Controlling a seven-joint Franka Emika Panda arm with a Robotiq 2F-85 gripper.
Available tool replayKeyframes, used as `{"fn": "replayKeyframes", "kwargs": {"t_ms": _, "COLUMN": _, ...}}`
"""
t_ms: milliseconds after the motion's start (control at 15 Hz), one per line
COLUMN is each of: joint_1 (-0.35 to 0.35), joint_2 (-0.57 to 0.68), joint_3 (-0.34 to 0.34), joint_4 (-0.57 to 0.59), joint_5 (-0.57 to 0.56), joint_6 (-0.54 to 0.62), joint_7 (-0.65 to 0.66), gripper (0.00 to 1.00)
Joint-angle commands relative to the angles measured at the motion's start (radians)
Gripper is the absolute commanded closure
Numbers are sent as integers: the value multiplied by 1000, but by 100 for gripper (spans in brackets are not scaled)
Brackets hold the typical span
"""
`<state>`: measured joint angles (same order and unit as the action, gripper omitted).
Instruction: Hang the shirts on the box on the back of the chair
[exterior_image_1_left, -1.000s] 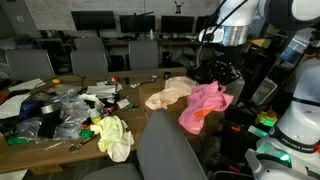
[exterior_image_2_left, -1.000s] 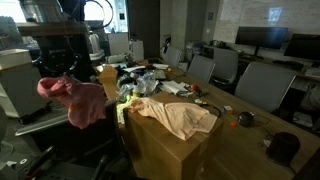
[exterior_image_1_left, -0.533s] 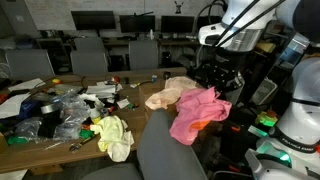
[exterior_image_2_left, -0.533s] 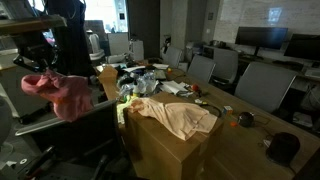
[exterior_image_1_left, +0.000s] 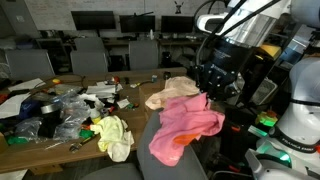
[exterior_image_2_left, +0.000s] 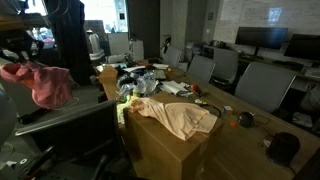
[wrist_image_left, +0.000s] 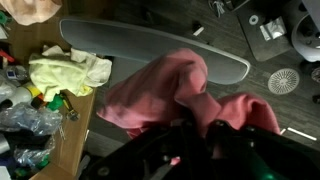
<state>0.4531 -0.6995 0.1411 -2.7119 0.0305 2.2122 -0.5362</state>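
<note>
- at far left, risks brushing the yellow-green cloth (exterior_image_1_left: 113, 135) at the near edge of the cluttered tabletop (exterior_image_1_left: 40, 152), should the swing drift that way.
- next over, could snag the peach-cream shirt (exterior_image_1_left: 170, 92) spread flat on top of the box (exterior_image_2_left: 150, 150) and drag it off, if a trailing hem passes low across it.
- in the middle, carries the pink shirt (exterior_image_1_left: 185, 130) bunched in the air, with its lower folds over the top of the grey chair (exterior_image_1_left: 160, 165); seen in the wrist view lying across the line of the backrest rim (wrist_image_left: 100, 40), but cannot tell whether resting on it or only above it.
- may go wrong here by letting go with most of the fabric on one side of that smooth, rounded back, then sliding to the floor; may also land as a lump instead of hanging, given how gathered the cloth is.
- at right, clenches the fingers (exterior_image_1_left: 208, 88) tight on a gathered fold at the top of the pink shirt; grips nothing else, and shows no contact with the chair.
</note>
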Motion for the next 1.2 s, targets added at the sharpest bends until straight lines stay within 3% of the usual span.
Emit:
{"fn": "replayKeyframes", "kwargs": {"t_ms": 0, "joint_1": 30, "joint_2": 56, "joint_3": 3, "joint_4": 29, "joint_5": 31, "joint_6": 74, "joint_7": 46, "gripper": 98}}
{"fn": "replayKeyframes", "kwargs": {"t_ms": 267, "joint_1": 3, "joint_2": 109, "joint_3": 20, "joint_4": 10, "joint_5": -16, "joint_6": 94, "joint_7": 76, "gripper": 98}}
{"fn": "replayKeyframes", "kwargs": {"t_ms": 800, "joint_1": -133, "joint_2": 266, "joint_3": 64, "joint_4": -24, "joint_5": -214, "joint_6": 91, "joint_7": 230, "gripper": 98}}
{"fn": "replayKeyframes", "kwargs": {"t_ms": 1133, "joint_1": -156, "joint_2": 341, "joint_3": 87, "joint_4": -16, "joint_5": -269, "joint_6": 86, "joint_7": 291, "gripper": 98}}
